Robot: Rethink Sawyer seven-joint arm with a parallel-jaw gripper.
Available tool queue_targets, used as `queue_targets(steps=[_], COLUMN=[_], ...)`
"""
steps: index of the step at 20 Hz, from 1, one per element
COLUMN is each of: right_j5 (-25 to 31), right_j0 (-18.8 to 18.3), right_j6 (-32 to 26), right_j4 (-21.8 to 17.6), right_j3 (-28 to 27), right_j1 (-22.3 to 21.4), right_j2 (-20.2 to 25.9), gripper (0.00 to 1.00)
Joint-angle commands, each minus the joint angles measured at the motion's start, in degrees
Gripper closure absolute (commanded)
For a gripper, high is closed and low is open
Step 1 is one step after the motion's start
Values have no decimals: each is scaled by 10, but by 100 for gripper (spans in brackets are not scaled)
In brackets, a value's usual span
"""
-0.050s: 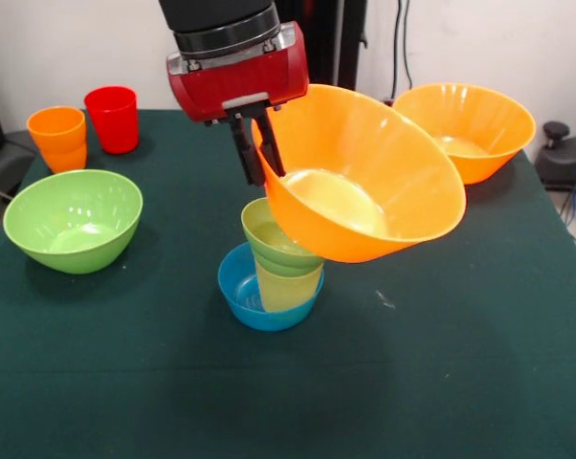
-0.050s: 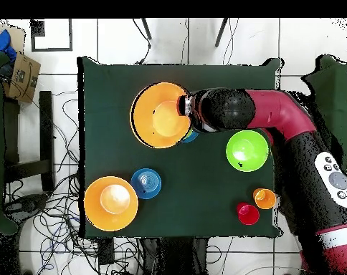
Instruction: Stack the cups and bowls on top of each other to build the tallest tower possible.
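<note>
My gripper (image 1: 261,153) is shut on the near-left rim of a very large orange bowl (image 1: 384,182), which hangs steeply tilted with its mouth toward the camera. Its underside overlaps a small green cup (image 1: 269,239) that sits on a pale yellow cup (image 1: 286,287), which stands in a small blue bowl (image 1: 254,301); whether they touch I cannot tell. From overhead the held orange bowl (image 2: 160,114) covers most of this pile, only the blue bowl's edge (image 2: 191,136) and a sliver of the green cup showing beside the gripper (image 2: 185,107).
A large green bowl (image 1: 73,220) (image 2: 248,150) sits left of the pile. An orange cup (image 1: 58,137) (image 2: 264,198) and a red cup (image 1: 112,118) (image 2: 247,213) stand together. A second orange bowl (image 1: 465,129) (image 2: 110,203) has another blue bowl (image 2: 145,183) beside it.
</note>
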Motion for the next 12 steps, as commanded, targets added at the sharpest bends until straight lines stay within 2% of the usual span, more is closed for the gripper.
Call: queue_targets(steps=[1,4,9,12], right_j5=[76,83,130,132], right_j0=[20,19,27,21], right_j6=[-126,-125,-137,-135], right_j4=[-61,-65,-73,-70], right_j3=[-31,-34,-44,-35], right_j1=[6,8,11,12], right_j2=[-35,-34,-39,-31], gripper=[100,100,100,100])
